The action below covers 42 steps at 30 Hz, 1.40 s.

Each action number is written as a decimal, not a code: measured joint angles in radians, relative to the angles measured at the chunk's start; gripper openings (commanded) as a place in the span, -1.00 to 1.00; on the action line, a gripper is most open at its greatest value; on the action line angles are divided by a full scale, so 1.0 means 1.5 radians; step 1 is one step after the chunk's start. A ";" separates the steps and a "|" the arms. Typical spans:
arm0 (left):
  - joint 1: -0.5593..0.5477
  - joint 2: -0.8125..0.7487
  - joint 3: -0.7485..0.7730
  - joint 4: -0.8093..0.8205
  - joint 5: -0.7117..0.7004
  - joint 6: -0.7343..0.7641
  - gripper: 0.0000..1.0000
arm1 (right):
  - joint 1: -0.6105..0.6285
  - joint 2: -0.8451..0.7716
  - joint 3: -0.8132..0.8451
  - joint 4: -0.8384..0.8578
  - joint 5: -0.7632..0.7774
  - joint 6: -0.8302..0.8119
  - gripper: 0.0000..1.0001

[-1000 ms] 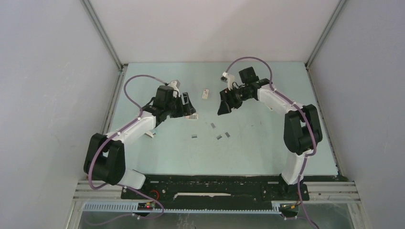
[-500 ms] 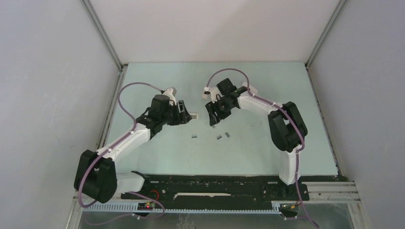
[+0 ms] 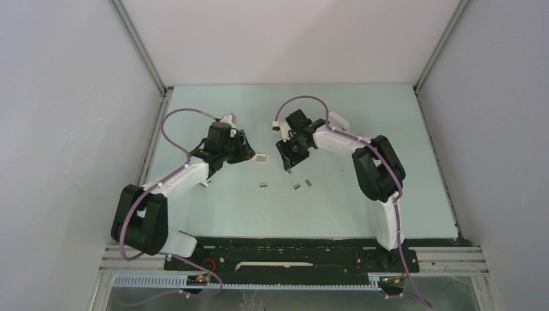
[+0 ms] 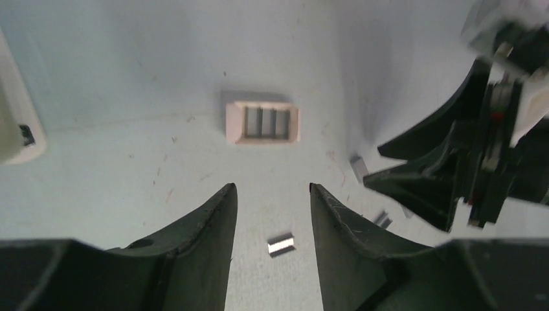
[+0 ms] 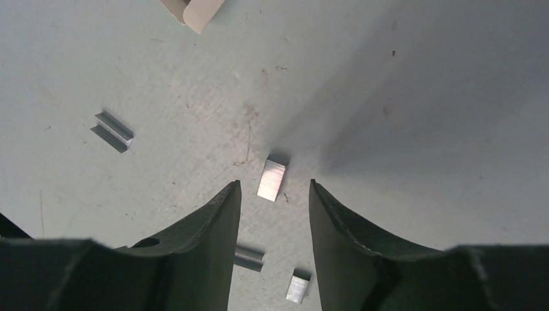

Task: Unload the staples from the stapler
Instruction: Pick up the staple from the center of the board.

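Several small silvery staples lie loose on the pale green table (image 3: 362, 194). One staple (image 4: 281, 245) shows between my left gripper's (image 4: 272, 188) fingers, on the table below them. That gripper (image 3: 250, 154) is open and holds nothing. Another staple (image 5: 272, 178) lies just past the tips of my right gripper (image 5: 274, 183), also open and empty. More staples (image 3: 297, 186) lie near the right gripper (image 3: 289, 162). A white rounded body (image 4: 16, 126) at the left edge of the left wrist view may be the stapler. The top view does not show it.
A small white box (image 4: 262, 122) with dark strips inside lies just ahead of the left gripper, and shows again as the white box (image 3: 260, 157). The right gripper's dark fingers (image 4: 427, 175) reach in at the right of the left wrist view. Grey walls enclose the table.
The right gripper has swung left and nearer, over the staples. The left gripper has shifted slightly and its arm has swung. Both pairs of jaws have narrowed.
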 measured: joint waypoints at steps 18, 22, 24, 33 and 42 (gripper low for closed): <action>0.048 0.192 0.161 0.015 0.036 0.001 -0.26 | 0.031 0.028 0.013 -0.008 0.060 -0.003 -0.16; 0.048 0.226 0.190 0.004 0.036 0.000 -0.27 | 0.035 0.028 0.013 -0.008 0.070 -0.005 -0.21; 0.048 0.229 0.192 -0.001 0.037 0.000 -0.28 | 0.039 0.028 0.013 -0.007 0.074 -0.006 -0.26; 0.049 0.258 0.217 -0.024 0.039 0.000 -0.29 | 0.051 0.029 0.013 -0.006 0.094 -0.017 -0.51; 0.051 0.309 0.260 -0.049 0.041 -0.001 -0.32 | 0.052 0.029 0.013 -0.006 0.098 -0.025 -0.54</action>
